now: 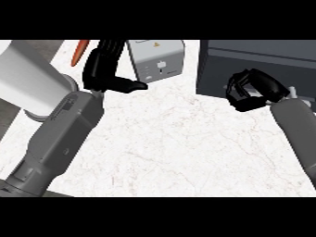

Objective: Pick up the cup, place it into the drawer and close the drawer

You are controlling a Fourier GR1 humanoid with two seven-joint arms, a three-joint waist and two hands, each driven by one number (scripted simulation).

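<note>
None of the cup (258, 96) shows inside the right hand's (246, 88) curled fingers at the worktop's far right edge. It is likely light and stiff, best gripped round its side. Left hand's (105, 69) fingers are bent.

— What does the right hand (250, 88) hold?
— I see nothing held in its curled fingers. Only the drawer's handle (259, 96) shows between them.
— And the dark box (273, 60) which that hand overlaps?
— Cut off at the top and right edges.
— Near the left hand (100, 73)?
— An orange thing (81, 50) just left of its fingers, cut off at the top. On the grey box (157, 58) to their right, the marks are too small to read.
</note>
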